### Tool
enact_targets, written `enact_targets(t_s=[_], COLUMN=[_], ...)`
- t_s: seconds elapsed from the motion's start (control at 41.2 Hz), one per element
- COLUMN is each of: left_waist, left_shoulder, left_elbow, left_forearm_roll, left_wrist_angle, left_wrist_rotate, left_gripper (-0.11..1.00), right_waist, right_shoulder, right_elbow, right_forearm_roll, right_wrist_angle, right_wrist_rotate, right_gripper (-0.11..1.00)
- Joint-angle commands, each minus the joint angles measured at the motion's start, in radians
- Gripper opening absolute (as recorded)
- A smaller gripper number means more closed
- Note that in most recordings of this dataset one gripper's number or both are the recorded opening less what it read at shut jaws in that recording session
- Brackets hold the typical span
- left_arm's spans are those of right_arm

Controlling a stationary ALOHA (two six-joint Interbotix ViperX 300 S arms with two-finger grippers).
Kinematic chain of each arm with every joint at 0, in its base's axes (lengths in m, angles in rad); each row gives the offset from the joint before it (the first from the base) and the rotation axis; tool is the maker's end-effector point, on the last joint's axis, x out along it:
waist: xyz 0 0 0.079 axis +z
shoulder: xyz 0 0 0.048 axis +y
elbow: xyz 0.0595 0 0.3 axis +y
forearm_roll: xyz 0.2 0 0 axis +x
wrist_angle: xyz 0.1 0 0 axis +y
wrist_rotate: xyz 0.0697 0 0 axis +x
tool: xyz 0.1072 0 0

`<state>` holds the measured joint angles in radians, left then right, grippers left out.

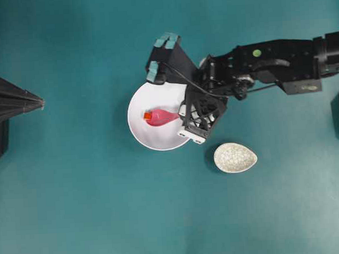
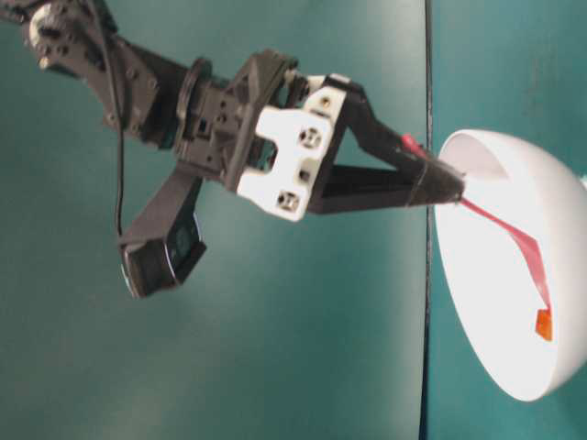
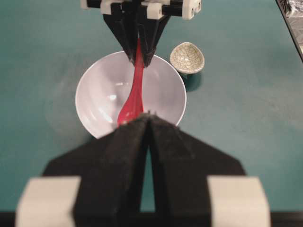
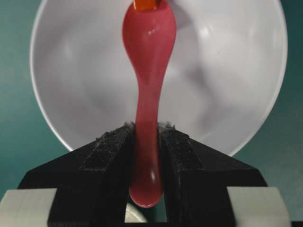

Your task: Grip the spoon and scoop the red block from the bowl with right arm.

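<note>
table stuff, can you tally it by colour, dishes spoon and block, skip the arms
white: 1, the bowl
pink: 1, the spoon
red-orange: 1, the red block
speckled beige: 1, the small dish
total: 4

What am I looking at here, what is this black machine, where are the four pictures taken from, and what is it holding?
These are two robot arms at a teal table. One picture looks down from above, one from table height, and two from cameras on the wrists. The right arm's fingers clamp a pink spoon by its handle, its scoop down in the white bowl against a tiny red block. A small speckled dish sits beside the bowl. The left arm's fingers are shut and hold nothing.
</note>
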<state>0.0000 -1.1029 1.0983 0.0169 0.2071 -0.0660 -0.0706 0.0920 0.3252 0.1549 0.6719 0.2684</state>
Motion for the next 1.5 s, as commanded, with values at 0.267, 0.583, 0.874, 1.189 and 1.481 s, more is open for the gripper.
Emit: enact_targets(t_s=[0.267, 0.583, 0.874, 1.189, 1.481], left_waist=[0.002, 0.002, 0.002, 0.002, 0.002], left_shoulder=[0.003, 0.005, 0.003, 0.005, 0.005], left_elbow=[-0.031, -0.031, -0.031, -0.031, -0.031], left_forearm_roll=[0.002, 0.002, 0.002, 0.002, 0.002], left_wrist_angle=[-0.009, -0.009, -0.009, -0.011, -0.011], left_wrist_rotate=[0.0, -0.002, -0.003, -0.005, -0.015], left_gripper=[0.0, 0.0, 0.0, 0.0, 0.0], right_waist=[0.031, 0.049, 0.058, 0.063, 0.061], right_shoulder=[-0.11, -0.155, -0.192, -0.261, -0.324], right_elbow=[0.115, 0.221, 0.313, 0.439, 0.486], right_forearm_roll=[0.0, 0.005, 0.005, 0.005, 0.005], right_wrist_angle=[-0.16, -0.321, -0.46, -0.621, -0.67], right_wrist_rotate=[0.008, 0.008, 0.008, 0.006, 0.008], right_gripper=[0.24, 0.24, 0.24, 0.24, 0.24])
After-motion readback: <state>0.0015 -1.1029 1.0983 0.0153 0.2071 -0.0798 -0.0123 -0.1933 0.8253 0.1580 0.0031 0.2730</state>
